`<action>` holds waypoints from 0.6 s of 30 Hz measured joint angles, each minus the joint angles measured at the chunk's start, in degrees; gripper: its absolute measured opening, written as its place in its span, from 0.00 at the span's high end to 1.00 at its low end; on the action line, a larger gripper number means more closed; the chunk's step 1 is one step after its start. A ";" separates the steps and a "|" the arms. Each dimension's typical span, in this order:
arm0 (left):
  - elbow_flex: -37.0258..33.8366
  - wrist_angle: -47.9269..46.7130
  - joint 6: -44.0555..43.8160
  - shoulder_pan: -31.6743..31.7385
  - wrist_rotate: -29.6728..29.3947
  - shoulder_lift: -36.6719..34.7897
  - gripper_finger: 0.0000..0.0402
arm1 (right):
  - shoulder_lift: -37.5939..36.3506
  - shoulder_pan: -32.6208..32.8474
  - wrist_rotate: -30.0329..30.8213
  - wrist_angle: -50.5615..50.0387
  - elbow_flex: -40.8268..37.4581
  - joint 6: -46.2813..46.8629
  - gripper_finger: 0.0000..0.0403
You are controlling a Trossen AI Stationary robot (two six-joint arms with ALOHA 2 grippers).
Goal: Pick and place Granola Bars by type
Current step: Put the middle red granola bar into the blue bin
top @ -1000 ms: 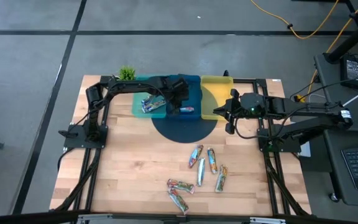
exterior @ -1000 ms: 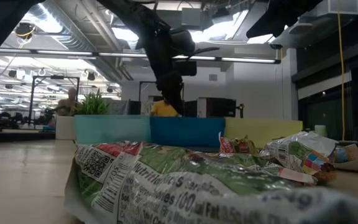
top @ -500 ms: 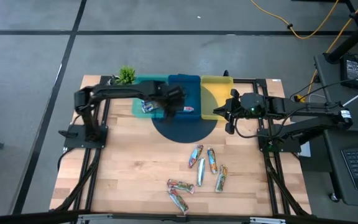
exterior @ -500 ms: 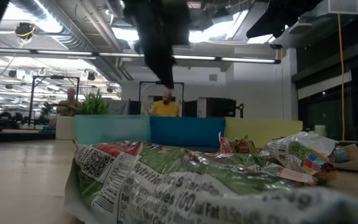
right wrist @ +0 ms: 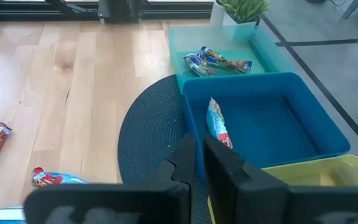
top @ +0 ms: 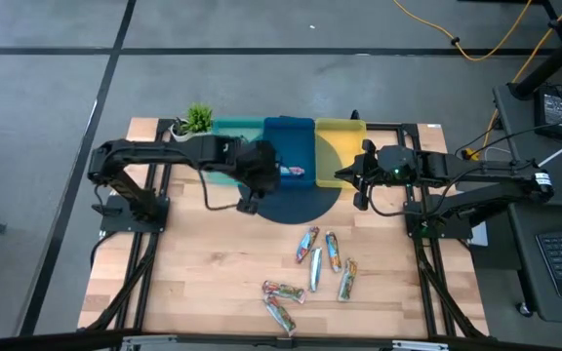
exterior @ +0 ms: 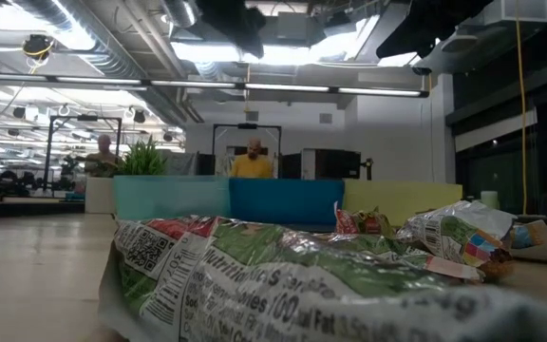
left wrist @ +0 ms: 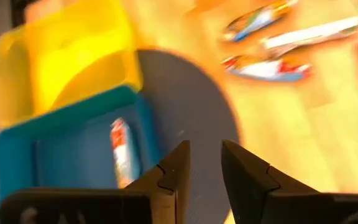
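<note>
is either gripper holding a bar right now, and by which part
Nothing is held. The left gripper is slightly open and empty above the dark mat; the right gripper is nearly closed, with nothing between its fingers.

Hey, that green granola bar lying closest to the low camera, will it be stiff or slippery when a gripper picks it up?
The green granola bar looks crinkled and glossy, so its wrapper would probably slip and crumple. It lies flat, so rolling seems unlikely.

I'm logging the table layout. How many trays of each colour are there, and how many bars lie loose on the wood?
Teal tray: 1
Blue tray: 1
Yellow tray: 1
Loose bars: 6
Total: 9
</note>
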 joint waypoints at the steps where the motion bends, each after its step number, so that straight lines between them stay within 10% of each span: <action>1: 0.00 -0.05 0.13 -0.98 0.27 -0.18 0.80 | 0.00 0.00 0.02 0.00 0.00 0.00 0.92; 18: -0.04 16.79 -13.01 -15.24 -1.70 -0.68 0.80 | 0.00 0.00 0.02 0.20 0.00 -3.47 0.92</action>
